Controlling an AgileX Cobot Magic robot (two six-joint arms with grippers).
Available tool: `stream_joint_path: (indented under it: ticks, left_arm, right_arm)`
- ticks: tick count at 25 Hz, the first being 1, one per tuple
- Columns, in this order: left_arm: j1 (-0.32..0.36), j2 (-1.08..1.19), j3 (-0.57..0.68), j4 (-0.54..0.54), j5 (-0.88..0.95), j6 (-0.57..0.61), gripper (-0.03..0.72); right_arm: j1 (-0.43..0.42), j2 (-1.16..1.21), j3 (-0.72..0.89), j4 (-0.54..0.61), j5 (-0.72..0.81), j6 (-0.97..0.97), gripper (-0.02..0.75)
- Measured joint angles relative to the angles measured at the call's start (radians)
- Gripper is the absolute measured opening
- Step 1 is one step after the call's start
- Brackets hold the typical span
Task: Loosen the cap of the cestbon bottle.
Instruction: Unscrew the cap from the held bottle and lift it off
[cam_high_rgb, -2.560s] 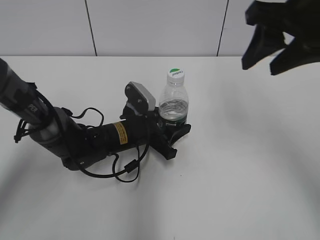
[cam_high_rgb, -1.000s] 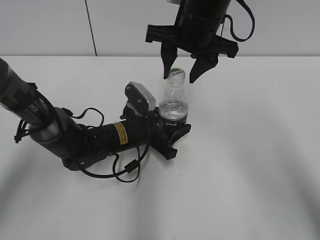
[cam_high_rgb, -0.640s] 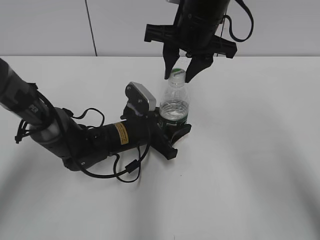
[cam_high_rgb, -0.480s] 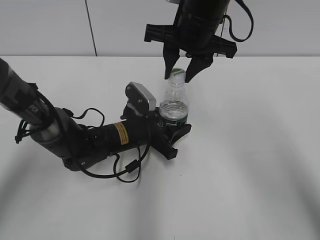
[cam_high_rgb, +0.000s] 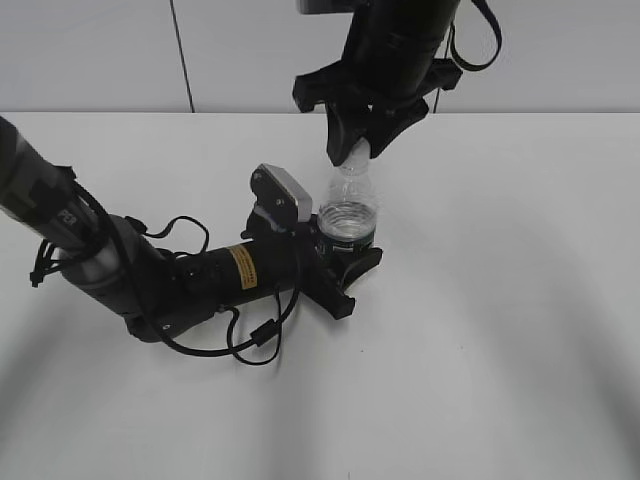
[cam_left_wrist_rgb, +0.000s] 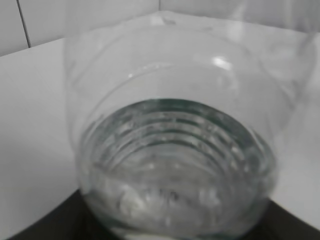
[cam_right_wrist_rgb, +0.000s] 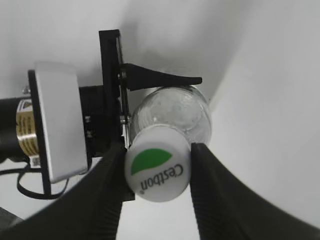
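The cestbon bottle (cam_high_rgb: 350, 205) stands upright on the white table, clear and ribbed with a dark green label band low down. My left gripper (cam_high_rgb: 345, 262) is shut on its lower body; the left wrist view is filled by the bottle (cam_left_wrist_rgb: 175, 165) close up. My right gripper (cam_high_rgb: 353, 148) reaches down from above and is shut on the cap, which is hidden in the exterior view. In the right wrist view the white cap (cam_right_wrist_rgb: 157, 170) with a green leaf mark sits squeezed between the right gripper's (cam_right_wrist_rgb: 157, 172) two black fingers, with the bottle's shoulder (cam_right_wrist_rgb: 172, 112) beneath.
The left arm (cam_high_rgb: 150, 275) lies low across the table's left half with loose black cables (cam_high_rgb: 250, 335). A white wall with dark seams (cam_high_rgb: 180, 55) stands behind the table (cam_high_rgb: 500, 300).
The right gripper came in from the upper right, dropped over the bottle top, closed its fingers on the cap and has turned at the wrist. The left arm and bottle stayed put.
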Motion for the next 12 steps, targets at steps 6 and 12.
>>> stream_joint_path:
  ticks: [6, 12]
  left_arm:
    - [0.0, 0.0, 0.0, 0.012, 0.0, 0.0, 0.384]
    - [0.0, 0.0, 0.0, 0.022, 0.0, 0.0, 0.384]
  right_arm:
    - [0.0, 0.0, 0.0, 0.004, -0.001, -0.341, 0.309]
    - [0.0, -0.001, 0.0, 0.006, 0.0, -0.653, 0.309]
